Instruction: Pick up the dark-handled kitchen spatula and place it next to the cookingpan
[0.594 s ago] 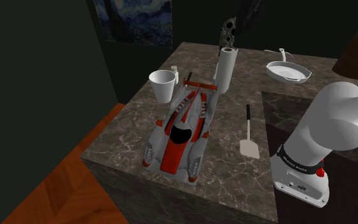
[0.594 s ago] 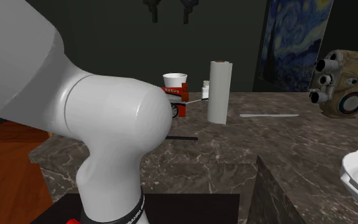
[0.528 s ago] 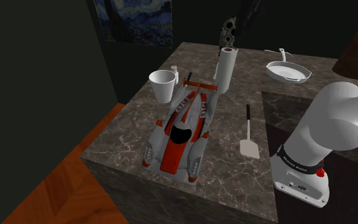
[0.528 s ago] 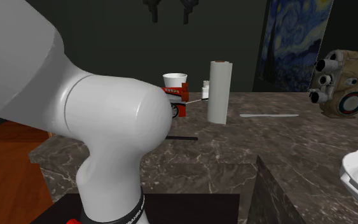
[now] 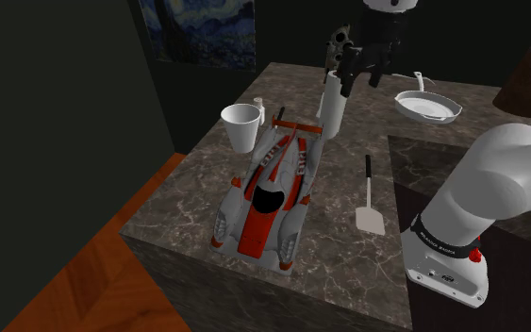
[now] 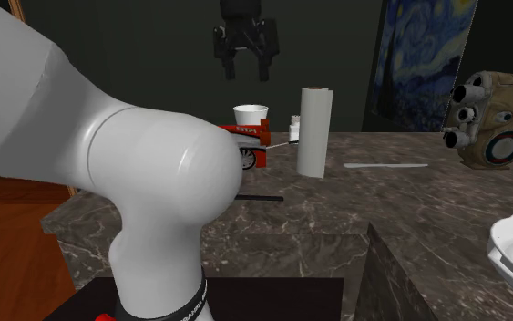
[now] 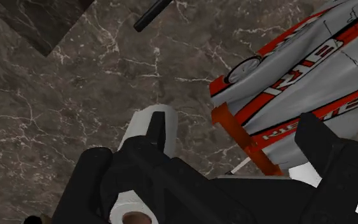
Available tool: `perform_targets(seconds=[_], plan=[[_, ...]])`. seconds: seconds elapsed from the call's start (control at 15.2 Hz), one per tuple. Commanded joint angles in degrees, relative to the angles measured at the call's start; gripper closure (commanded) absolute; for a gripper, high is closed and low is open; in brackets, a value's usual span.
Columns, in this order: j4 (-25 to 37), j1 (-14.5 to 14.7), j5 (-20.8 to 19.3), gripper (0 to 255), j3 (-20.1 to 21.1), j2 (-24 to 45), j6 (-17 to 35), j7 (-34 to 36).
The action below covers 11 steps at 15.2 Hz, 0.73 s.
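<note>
My gripper (image 5: 363, 81): fingers spread wide, nothing held, hanging high over counter (image 5: 339, 259). Below me: white paper roll (image 7: 135, 130), upright. Beside it, red-grey toy race car (image 5: 271, 189). Spatula (image 5: 369, 200) flat on marble beside car, dark handle toward roll, white blade at near end. Pan (image 5: 428, 105) beyond, well apart.

My claw (image 5: 362, 77) hangs over the roll (image 5: 335, 104) at the table's (image 5: 343, 269) far side. In the shoulder view, the cup (image 5: 241, 124) stands left of the roll, the car (image 5: 268, 193) before both, the spatula (image 5: 371, 212) right of the car, the pan (image 5: 428, 104) far behind it.
</note>
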Motion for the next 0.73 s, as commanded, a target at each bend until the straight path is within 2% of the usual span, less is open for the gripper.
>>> perform_targets(seconds=[0.0,0.33,0.66], plan=[[-3.78,-2.17,0.02,0,2.34,-1.06,1.59,5.93],[-12.24,-6.74,1.22,0,8.52,-2.79,4.84,20.14],[-19.67,-10.44,4.05,0,15.29,-3.1,7.72,34.65]])
